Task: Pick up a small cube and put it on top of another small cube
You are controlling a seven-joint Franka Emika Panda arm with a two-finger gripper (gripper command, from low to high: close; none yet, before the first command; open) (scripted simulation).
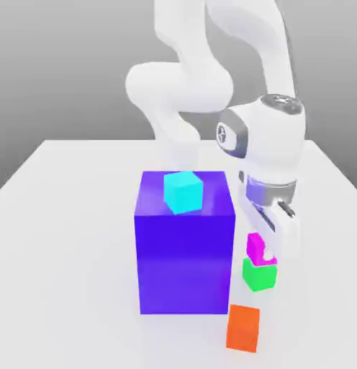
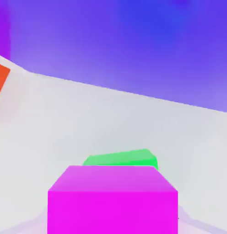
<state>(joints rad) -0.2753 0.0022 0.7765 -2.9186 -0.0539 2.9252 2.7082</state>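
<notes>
On the white tabletop (image 1: pixel 73 216) stands a big blue-purple block (image 1: pixel 185 259), and a cyan cube (image 1: pixel 183 192) sits on its top face. Just beside the block, on the exterior view's right, the white arm reaches down and its gripper (image 1: pixel 266 249) is closed around the small magenta cube (image 1: pixel 256 247), with one pale finger running down the cube's side toward the exterior view's right. The magenta cube is directly over the small green cube (image 1: pixel 260 274); in the exterior view their faces seem to meet, but whether the magenta cube truly rests on the green one or hangs a hair above it cannot be told. The green cube sits on the tabletop near the block's lower corner, apart from it. An orange cube (image 1: pixel 243 328) lies on the tabletop nearer the camera, just in front of that same corner and separate from the green cube. In the hand view the magenta cube (image 2: pixel 112 203) is closest, the green cube (image 2: pixel 122 159) peeks out from behind its upper edge, the block's wall (image 2: pixel 133 50) rises beyond a strip of bare tabletop (image 2: pixel 88 119), and the orange cube (image 2: pixel 1 77) shows at the margin.
</notes>
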